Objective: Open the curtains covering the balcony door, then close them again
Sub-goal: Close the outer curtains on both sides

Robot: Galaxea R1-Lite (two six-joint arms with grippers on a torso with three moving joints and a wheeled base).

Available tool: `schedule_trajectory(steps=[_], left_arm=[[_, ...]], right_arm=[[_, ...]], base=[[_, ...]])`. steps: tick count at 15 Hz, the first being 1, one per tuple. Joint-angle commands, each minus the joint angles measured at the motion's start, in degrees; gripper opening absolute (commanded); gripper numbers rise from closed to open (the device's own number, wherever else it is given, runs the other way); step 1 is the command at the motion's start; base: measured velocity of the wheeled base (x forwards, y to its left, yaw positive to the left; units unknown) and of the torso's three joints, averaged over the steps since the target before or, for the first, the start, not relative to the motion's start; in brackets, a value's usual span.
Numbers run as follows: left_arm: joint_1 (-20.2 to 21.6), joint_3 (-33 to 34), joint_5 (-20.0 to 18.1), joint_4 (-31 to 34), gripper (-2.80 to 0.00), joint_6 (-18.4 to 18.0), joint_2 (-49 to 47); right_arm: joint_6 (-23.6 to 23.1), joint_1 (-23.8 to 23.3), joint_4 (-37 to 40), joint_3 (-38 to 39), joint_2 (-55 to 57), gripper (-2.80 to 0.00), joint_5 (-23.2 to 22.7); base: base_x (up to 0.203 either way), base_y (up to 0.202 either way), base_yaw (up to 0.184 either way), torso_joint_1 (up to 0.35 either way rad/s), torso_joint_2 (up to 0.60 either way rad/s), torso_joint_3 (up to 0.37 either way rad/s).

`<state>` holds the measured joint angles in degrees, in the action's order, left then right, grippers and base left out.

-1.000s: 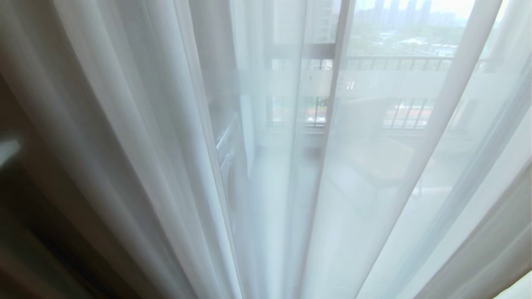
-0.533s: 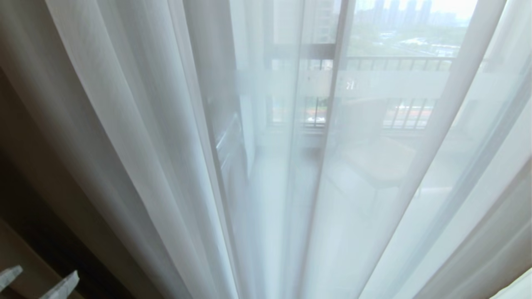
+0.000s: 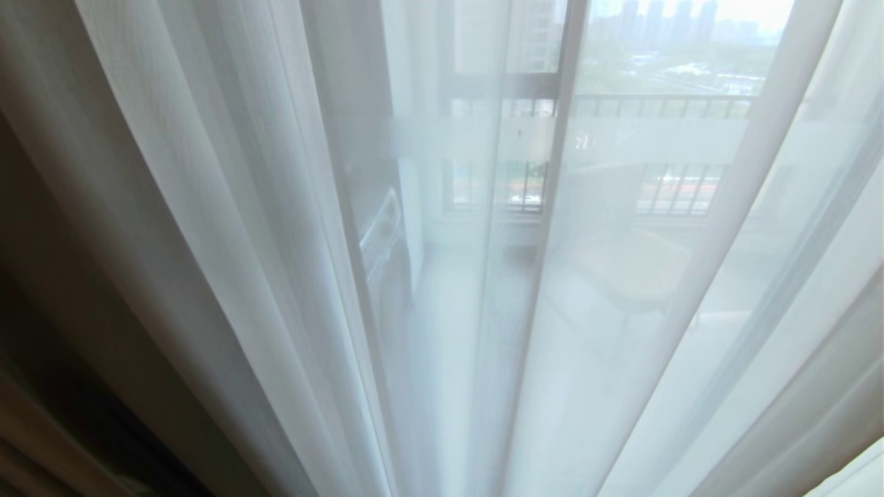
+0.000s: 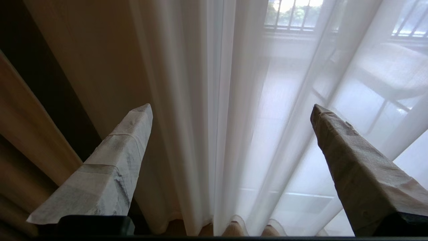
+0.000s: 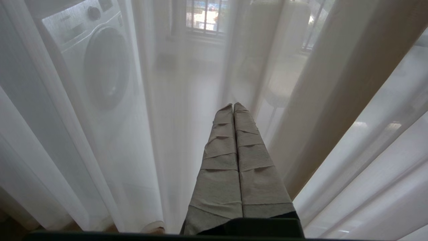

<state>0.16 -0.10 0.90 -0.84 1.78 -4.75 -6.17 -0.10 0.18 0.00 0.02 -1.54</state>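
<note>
White sheer curtains hang drawn across the whole head view, and a beige drape shows at the far left. Through the sheers I make out the balcony door, with its dark frame and a frosted band. My left gripper is low in front of the sheers, open, with nothing between its taped fingers; the beige drape hangs beside it. My right gripper is shut and empty, pointing at the sheers. Neither gripper shows in the head view.
Behind the sheers on the balcony stand a washing machine, a chair and a barred railing. The curtain hems reach the floor just ahead of the left gripper.
The left gripper's fingertips showed at the bottom left of the head view half a second ago and have dropped out of it. The curtains hang as before.
</note>
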Motion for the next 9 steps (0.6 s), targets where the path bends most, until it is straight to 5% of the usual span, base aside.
schedule_trajectory(steps=[1, 9], left_arm=[[0.1, 0.1, 0.1, 0.1, 0.00, 0.1, 4.7], [0.1, 0.1, 0.2, 0.1, 0.00, 0.2, 4.7]], right_arm=[[-0.1, 0.0, 0.0, 0.0, 0.0, -2.80, 0.0], [-0.1, 0.0, 0.0, 0.0, 0.0, -2.80, 0.0]], base=[[0.000, 0.000, 0.000, 0.000, 0.00, 0.000], [0.000, 0.000, 0.000, 0.000, 0.00, 0.000]])
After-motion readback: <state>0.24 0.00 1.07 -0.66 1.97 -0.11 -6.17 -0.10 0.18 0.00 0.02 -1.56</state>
